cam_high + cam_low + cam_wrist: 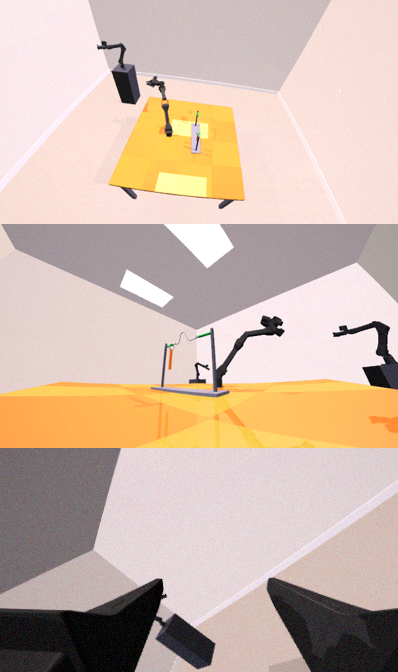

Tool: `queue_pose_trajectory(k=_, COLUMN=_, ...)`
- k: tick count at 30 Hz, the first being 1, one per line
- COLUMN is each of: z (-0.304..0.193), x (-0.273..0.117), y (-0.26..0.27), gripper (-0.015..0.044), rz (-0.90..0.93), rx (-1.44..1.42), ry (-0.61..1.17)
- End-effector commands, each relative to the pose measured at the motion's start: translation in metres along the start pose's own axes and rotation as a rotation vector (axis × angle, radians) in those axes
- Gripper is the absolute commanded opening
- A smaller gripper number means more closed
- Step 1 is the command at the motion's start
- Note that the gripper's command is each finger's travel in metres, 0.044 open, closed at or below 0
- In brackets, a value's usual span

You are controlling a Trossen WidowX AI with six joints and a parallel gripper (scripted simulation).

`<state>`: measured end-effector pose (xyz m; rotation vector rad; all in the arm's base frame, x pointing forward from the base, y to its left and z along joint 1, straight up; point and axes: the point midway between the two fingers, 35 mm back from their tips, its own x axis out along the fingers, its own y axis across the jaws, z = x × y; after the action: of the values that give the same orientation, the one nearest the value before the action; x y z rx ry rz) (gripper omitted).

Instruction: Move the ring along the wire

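Note:
The ring (171, 349) hangs around the green wire part (167, 346) beside the left post (164, 365) in the exterior view. Its orange handle (170, 359) (197, 138) points down, clear of the base. In the top view this is the nearer post (197, 144). The thin grey wire (183, 332) curves up and down toward the other green part (204, 335) (198, 114) at the other post (213, 359) (196, 119). My gripper (148, 83) (281, 327) (215, 583) is open and empty, raised high and far from the ring, pointing away from the wire.
The posts stand on a grey base (194, 144) (185, 391) on the orange table (135, 166) (92, 418). A second arm (122, 53) (382, 339) stands on a dark pedestal (126, 84) (185, 640) beyond the table. Another small arm (197, 372) shows far back in the exterior view.

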<state>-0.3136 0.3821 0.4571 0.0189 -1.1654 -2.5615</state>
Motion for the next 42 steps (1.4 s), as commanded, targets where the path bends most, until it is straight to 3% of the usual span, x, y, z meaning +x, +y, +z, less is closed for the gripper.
queue_pose_trajectory(k=1, z=0.001, x=-0.001, y=0.000, gripper=0.0374, rz=-0.001, rx=-0.001, ry=-0.002)
queue_pose_trajectory(k=9, z=0.026, x=-0.066, y=0.003, gripper=0.0164, rz=-0.095, rx=-0.083, ry=-0.136)
queue_pose_trajectory(k=26, z=0.043, x=-0.247, y=0.021, gripper=0.0160, rz=-0.414, rx=-0.336, ry=-0.473)
queue_pose_trajectory(k=42, z=0.006, x=-0.405, y=0.077, gripper=0.0160, rz=-0.806, rx=-0.572, ry=-0.736)
